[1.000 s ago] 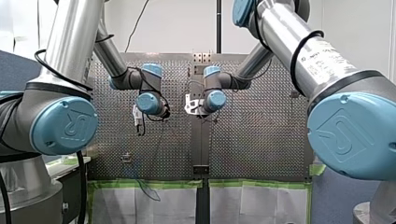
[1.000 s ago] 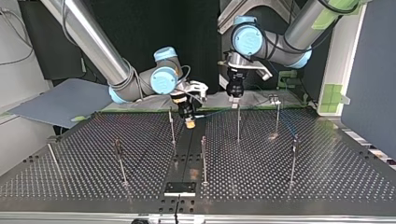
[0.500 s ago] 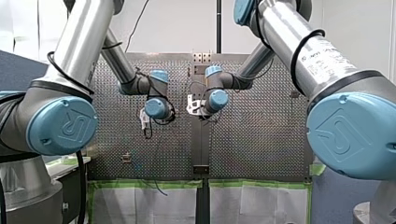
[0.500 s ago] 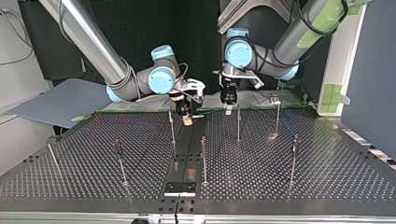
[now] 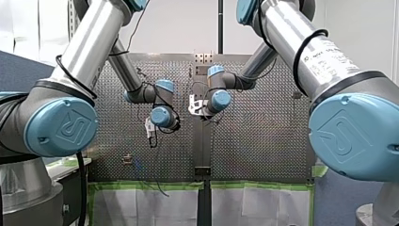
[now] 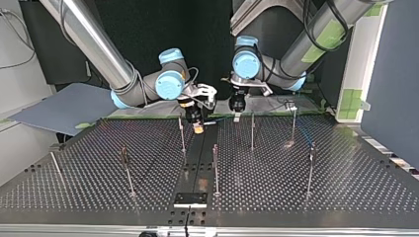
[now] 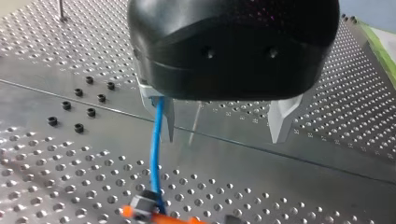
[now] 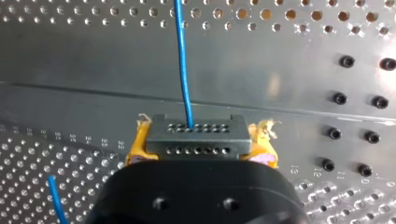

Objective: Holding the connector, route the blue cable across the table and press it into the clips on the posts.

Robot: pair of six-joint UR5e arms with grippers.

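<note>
My right gripper [image 8: 200, 143] is shut on a dark grey connector [image 8: 196, 133], with yellow pads on both sides of it. A blue cable [image 8: 182, 60] runs straight ahead from the connector over the perforated table. In the top view my right gripper [image 6: 197, 126] hangs low over the table's middle strip. My left gripper [image 6: 237, 112] hangs close beside it, toward the view's right. In the left wrist view my left gripper [image 7: 224, 135] is open. The cable [image 7: 156, 140] runs down along one metal finger to an orange clip below.
Several thin posts stand on the table [image 6: 346, 168]: one [image 6: 182, 134] beside my right gripper, one [image 6: 252, 131] near my left gripper, others [image 6: 215, 168] [image 6: 311, 168] [image 6: 126, 170] closer to the top view's camera. A black plate [image 6: 190, 199] lies at the near edge.
My left arm has swung toward the top view's left, closing in on my right gripper. My right gripper with the connector has shifted only slightly.
</note>
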